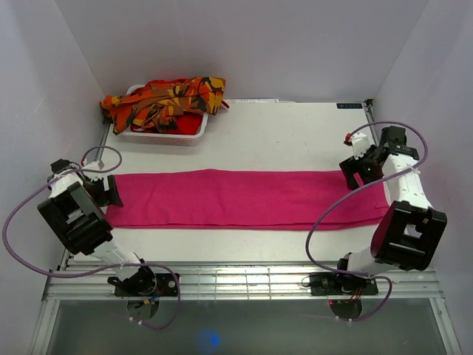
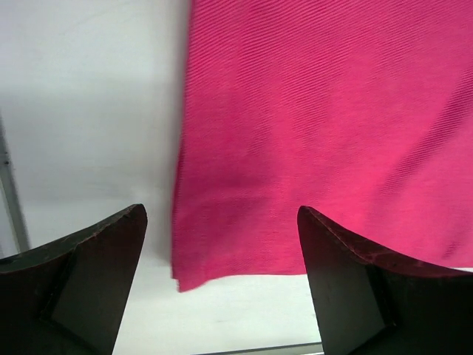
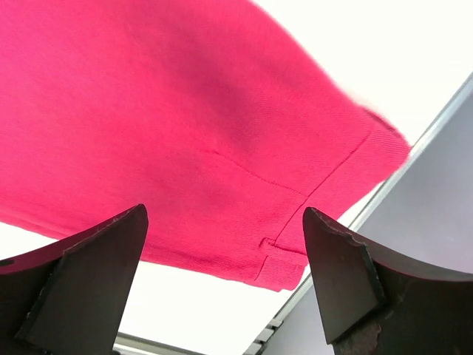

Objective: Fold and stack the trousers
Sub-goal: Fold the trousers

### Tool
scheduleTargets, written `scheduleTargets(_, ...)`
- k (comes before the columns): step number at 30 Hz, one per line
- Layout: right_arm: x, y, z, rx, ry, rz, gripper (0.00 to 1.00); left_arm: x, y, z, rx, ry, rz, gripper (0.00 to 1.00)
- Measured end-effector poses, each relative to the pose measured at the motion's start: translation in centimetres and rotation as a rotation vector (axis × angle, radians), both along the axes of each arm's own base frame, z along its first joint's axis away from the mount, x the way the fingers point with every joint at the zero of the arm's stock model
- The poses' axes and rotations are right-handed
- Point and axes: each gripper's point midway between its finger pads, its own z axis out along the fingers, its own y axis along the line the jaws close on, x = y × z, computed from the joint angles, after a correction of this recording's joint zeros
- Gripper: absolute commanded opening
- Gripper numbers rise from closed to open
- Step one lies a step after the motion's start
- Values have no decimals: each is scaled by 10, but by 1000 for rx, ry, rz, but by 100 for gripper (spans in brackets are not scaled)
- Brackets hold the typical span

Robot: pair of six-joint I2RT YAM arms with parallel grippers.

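Top external view shows plain magenta-pink cloth trousers (image 1: pixel 244 198) lying flat in a long band across the white table (image 1: pixel 295 133), with orange camouflage-patterned trousers (image 1: pixel 166 100) heaped in a white slotted plastic basket (image 1: pixel 168 139) at the far left. The left gripper (image 2: pixel 222 218) hangs over the pink pair's left end and the right gripper (image 3: pixel 222 222) over its right end, both with jaws apart and empty.

Robot lab cell: white walls (image 1: pixel 244 44) boxing white table (image 1: pixel 281 133), two cabled arms (image 1: pixel 74 214) bolted to metal rail (image 1: pixel 244 282).
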Motion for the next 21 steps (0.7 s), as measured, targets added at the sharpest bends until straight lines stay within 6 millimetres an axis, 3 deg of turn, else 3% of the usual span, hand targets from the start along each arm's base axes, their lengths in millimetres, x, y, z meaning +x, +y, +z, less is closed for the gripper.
scheduleTargets(5, 12, 5, 47, 5, -192, -24, 90, -9, 13, -24, -8, 42, -10, 81)
scheduleTargets(9, 18, 1, 72, -23, -288, -40, 90, -6, 19, -28, 24, 28, -21, 65)
scheduleTargets(13, 27, -3, 75, -21, -289, -49, 92, 0, 22, -30, 29, -4, -14, 54)
scheduleTargets(19, 26, -1, 71, -8, -270, -39, 93, 12, 13, -29, -7, -71, -32, 50)
scheduleTargets(21, 23, 1, 69, 1, -265, -35, 93, 15, 10, -29, -20, -85, -42, 41)
